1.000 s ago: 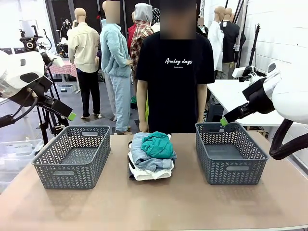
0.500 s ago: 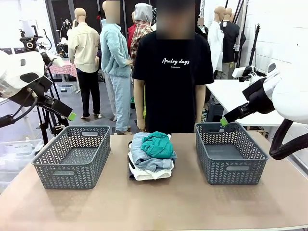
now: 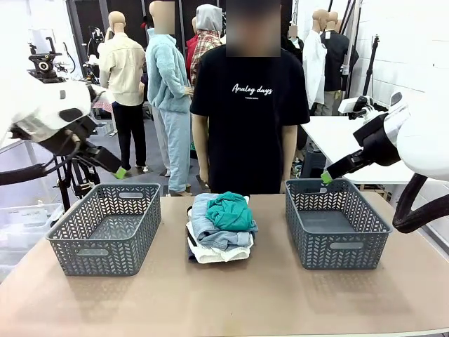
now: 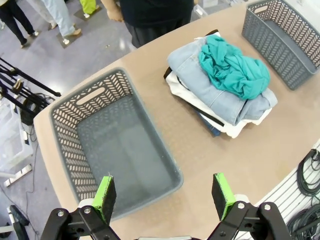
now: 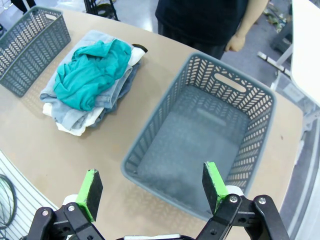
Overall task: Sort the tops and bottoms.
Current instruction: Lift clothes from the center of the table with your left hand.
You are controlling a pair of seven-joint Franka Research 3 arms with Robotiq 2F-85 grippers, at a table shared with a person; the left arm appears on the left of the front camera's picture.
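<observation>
The teal top (image 3: 230, 210) is lying crumpled on the stack of bottoms (image 3: 219, 247) on the table (image 3: 266, 298), between the left basket (image 3: 84, 249) and the right basket (image 3: 344, 249). The left gripper (image 4: 164, 192) is hanging above the left basket, well apart from the pile, its jaws standing wide and gripping nothing. The right gripper (image 5: 152, 184) is hovering over the right basket, likewise spread wide and touching nothing

Two glossy white, rounded robot arms, the left arm (image 3: 42, 112) and the right arm (image 3: 424, 137), have black joints and looping black cables (image 3: 410, 203). The left gripper (image 4: 163, 192) and the right gripper (image 5: 152, 187) are black with bright green pads (image 4: 105, 195). The person (image 3: 245, 140) wears a black T-shirt (image 3: 249, 119) with white lettering.
</observation>
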